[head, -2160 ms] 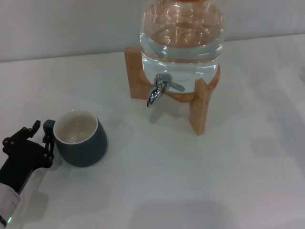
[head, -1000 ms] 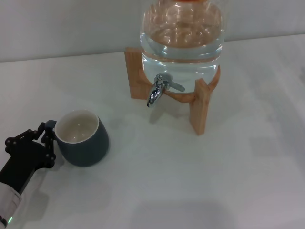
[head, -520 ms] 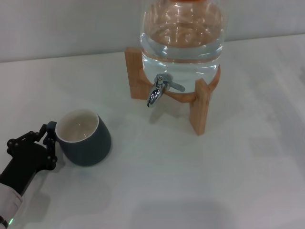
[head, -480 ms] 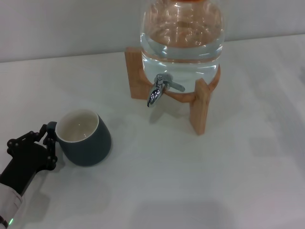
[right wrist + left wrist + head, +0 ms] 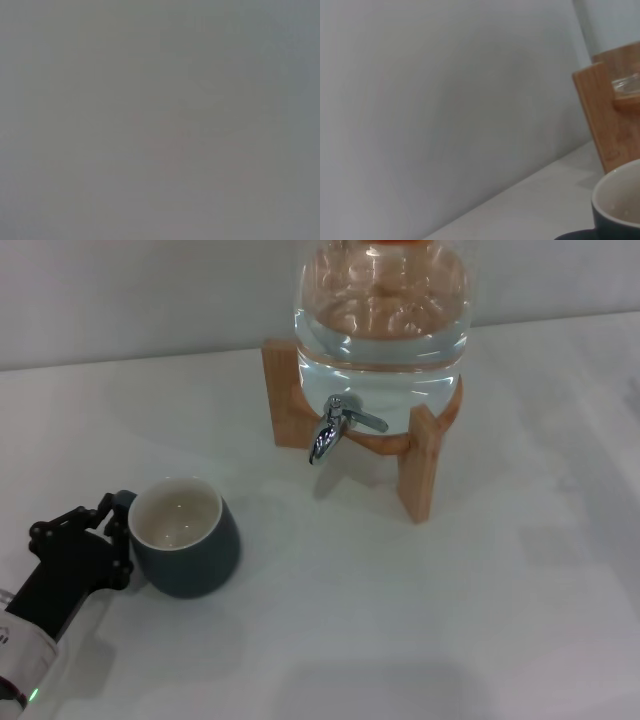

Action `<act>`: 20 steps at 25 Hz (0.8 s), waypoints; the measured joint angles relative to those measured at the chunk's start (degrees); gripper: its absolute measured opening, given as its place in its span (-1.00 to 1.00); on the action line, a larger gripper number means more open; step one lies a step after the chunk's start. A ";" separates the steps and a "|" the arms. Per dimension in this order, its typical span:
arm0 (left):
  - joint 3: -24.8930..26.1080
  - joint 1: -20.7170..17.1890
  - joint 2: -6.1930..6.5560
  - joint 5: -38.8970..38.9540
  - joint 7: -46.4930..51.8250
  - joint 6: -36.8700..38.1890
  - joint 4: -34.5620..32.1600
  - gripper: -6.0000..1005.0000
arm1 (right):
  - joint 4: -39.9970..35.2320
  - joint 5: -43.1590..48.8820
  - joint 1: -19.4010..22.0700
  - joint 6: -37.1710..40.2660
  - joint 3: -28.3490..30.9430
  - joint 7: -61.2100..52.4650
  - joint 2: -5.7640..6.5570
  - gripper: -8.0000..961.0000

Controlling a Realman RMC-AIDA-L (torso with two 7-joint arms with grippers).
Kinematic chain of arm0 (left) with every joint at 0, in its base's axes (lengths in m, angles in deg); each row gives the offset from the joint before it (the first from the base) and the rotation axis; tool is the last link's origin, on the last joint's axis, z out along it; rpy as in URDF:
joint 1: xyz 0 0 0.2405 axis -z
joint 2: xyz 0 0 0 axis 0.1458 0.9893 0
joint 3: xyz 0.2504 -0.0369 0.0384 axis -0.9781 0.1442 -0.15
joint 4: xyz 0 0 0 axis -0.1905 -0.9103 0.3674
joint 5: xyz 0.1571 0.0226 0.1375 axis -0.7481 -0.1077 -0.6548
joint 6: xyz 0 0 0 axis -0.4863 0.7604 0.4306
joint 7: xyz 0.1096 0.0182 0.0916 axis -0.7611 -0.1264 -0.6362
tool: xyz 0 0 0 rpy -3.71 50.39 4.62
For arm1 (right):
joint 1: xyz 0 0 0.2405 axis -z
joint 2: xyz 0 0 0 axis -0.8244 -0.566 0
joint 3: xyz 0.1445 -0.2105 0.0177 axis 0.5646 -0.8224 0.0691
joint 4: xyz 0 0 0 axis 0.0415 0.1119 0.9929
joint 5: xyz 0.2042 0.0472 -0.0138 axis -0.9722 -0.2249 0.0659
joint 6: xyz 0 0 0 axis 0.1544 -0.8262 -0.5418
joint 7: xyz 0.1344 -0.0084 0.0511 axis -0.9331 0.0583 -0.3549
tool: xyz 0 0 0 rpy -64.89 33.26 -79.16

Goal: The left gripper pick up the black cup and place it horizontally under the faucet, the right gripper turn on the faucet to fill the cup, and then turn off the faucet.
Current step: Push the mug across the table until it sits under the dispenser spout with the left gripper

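Observation:
The black cup (image 5: 190,545) stands upright on the white table at the front left, its cream inside showing. My left gripper (image 5: 117,537) is at the cup's left side, shut on its small loop handle. The cup's rim also shows in the left wrist view (image 5: 619,197). The chrome faucet (image 5: 330,430) juts from the clear water jar (image 5: 380,310) at the back centre, its spout pointing down, well to the right of and behind the cup. My right gripper is out of view; the right wrist view shows only plain grey.
The jar rests on a wooden stand (image 5: 421,460) whose legs flank the faucet; one leg shows in the left wrist view (image 5: 602,115). The white table (image 5: 400,620) stretches in front of and to the right of the stand.
My left gripper closed on the cup's handle and has carried the cup a little to the right, towards the faucet. The faucet and jar have not moved.

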 joint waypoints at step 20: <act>0.02 3.09 0.03 -2.78 0.06 0.05 -0.36 -0.82 | 0.00 -0.09 -0.50 0.44 0.03 0.74 0.17 0.78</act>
